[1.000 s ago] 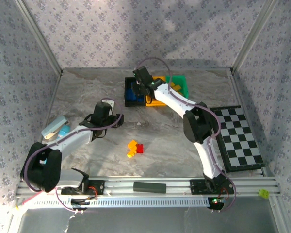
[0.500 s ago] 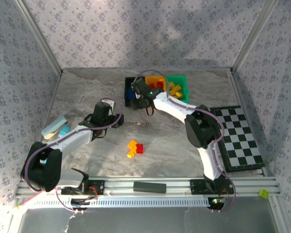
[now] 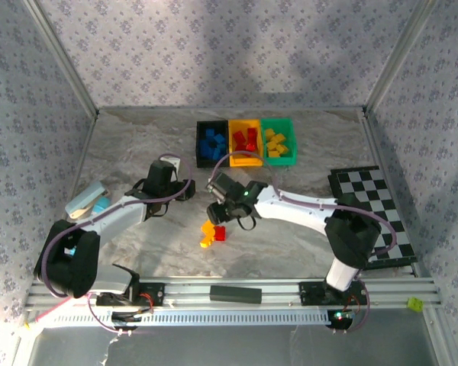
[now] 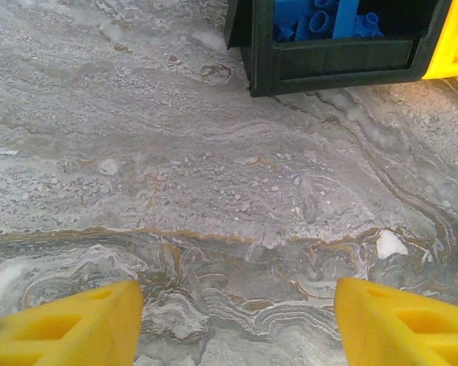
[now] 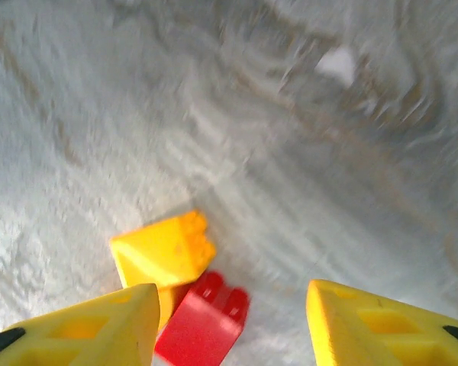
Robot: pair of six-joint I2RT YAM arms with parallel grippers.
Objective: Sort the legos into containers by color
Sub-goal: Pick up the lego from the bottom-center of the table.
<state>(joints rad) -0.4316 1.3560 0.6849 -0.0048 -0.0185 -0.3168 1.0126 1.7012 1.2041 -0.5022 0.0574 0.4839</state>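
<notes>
Hand [image 5: 230,303] of right arm, spread wide, has swung from containers [image 3: 245,161] to loose legos [image 5: 165,248].

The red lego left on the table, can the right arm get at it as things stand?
Probably yes. The right gripper hangs open close above the red lego, nothing between them. A yellow lego touches one side, so a clean grab may be tight.

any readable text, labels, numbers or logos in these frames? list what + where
None readable in any view.
black bin: front wall blank.
yellow-orange bin, green bin: no label seen.
yellow brick, red brick: blurred, no print seen.
checkered board: squares only.
black bar: blank.
white-and-blue object: too small to tell.
</notes>
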